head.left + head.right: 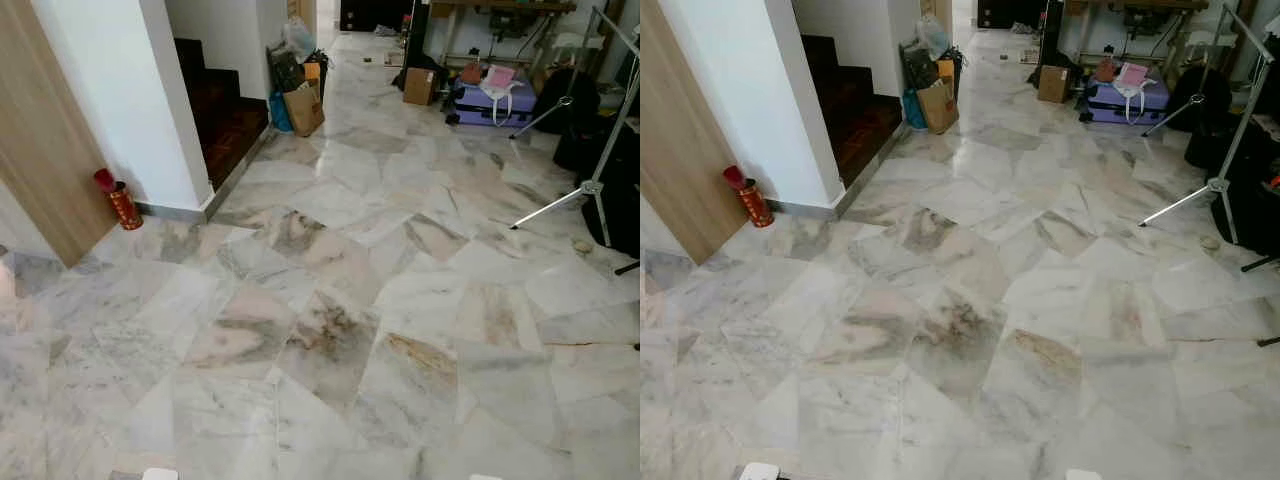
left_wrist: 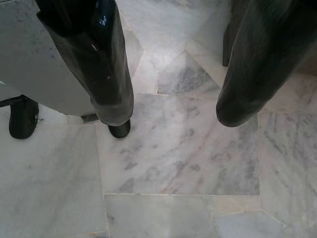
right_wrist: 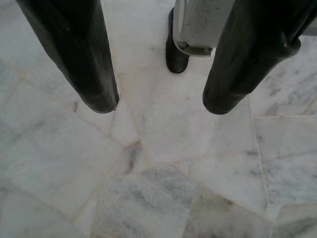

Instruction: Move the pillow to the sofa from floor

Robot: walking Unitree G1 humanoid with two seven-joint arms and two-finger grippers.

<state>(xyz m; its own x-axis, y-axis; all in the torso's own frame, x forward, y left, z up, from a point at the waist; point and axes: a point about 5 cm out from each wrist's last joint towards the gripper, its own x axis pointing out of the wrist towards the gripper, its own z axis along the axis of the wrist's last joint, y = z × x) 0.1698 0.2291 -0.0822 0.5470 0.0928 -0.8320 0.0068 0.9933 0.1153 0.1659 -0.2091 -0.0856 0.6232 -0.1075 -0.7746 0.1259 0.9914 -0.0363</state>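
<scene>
Head camera, both eyes: you face a marble tile floor that runs away ahead of you. At the left stands a white wall beside a wooden panel, with a red cylindrical tin on the floor at the wall's foot. Behind the wall, dark wooden stairs rise. A brown paper bag and other bags stand just beside the stairs. Farther back lie a cardboard box and a purple suitcase with a pink item on top. At the right, a metal tripod stand rests near black bags. You cannot locate the pillow or the sofa from this position.

Left wrist view: the left gripper hangs above the floor, jaws apart and holding nothing. A grey robot leg with a black foot stands beside it.

Right wrist view: the right gripper hangs above the floor, jaws apart and empty. A black foot is planted near it.
</scene>
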